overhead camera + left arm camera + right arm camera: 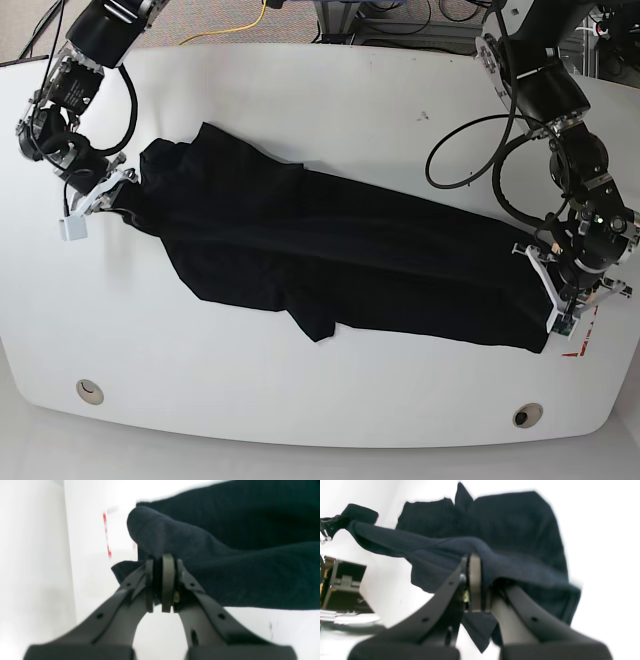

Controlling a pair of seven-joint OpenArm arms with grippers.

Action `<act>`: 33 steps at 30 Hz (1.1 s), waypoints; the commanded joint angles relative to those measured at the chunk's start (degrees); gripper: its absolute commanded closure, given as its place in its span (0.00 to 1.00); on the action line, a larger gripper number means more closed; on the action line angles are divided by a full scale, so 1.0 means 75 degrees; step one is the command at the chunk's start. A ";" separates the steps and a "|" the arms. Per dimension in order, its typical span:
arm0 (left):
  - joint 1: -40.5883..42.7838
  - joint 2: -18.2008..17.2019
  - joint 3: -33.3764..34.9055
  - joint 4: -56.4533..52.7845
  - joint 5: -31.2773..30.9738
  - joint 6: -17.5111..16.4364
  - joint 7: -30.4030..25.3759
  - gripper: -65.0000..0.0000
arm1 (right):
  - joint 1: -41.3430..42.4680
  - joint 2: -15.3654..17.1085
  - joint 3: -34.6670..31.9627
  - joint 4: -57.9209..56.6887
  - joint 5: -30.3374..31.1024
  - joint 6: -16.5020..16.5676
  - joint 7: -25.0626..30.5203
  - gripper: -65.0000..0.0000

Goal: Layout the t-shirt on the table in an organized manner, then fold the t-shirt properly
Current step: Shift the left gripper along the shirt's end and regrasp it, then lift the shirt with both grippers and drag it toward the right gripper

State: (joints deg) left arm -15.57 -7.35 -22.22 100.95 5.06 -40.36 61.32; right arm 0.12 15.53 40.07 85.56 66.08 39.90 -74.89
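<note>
The layout step is in hand: the t-shirt [340, 260] is held stretched across the worktop [300, 90], each end pinched — left claw [162, 580] and right claw [476, 582] both clamp fabric. Next, I judge, smoothing the bunched sleeves flat.

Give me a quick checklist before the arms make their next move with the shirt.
1. Left gripper shut on the t-shirt: ok.
2. Right gripper shut on the t-shirt: ok.
3. Shirt stretched between both arms: ok.
4. Shirt lying flat and smooth: not ok, a flap hangs bunched at the near edge.
5. Shirt fully on the table: not ok, both held ends are lifted.
6. Sleeves spread out: cannot tell.
</note>
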 commanded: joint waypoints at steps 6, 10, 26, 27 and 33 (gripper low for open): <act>0.0758 0.0014 -0.0021 0.0882 0.0105 0.0048 -0.0012 1.00 | -0.0291 0.0268 0.0265 0.0226 0.0150 0.0013 0.0052 1.00; 0.0605 0.0119 -0.0009 0.1116 0.0105 0.0048 -0.0012 1.00 | 0.0154 0.0631 0.0265 0.0214 0.0126 0.0013 0.0075 1.00; -0.2126 0.0904 0.0964 0.1316 0.0117 0.0048 -0.0012 1.00 | 0.2662 0.2319 -0.0262 -0.0876 0.0103 0.0013 0.0075 1.00; -0.2278 0.0940 0.0964 0.1316 0.0117 0.0048 -0.0012 1.00 | 0.2791 0.2401 -0.0285 -0.0888 0.0091 0.0013 0.0075 1.00; -0.3333 0.1127 0.1245 0.1269 0.0163 0.0048 -0.0012 1.00 | 0.4210 0.3022 -0.1153 -0.1544 0.0080 0.0013 0.0099 1.00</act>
State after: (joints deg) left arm -36.47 1.17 -14.13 109.73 5.74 -40.56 62.59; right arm 24.75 34.50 34.11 76.34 65.93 39.97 -76.20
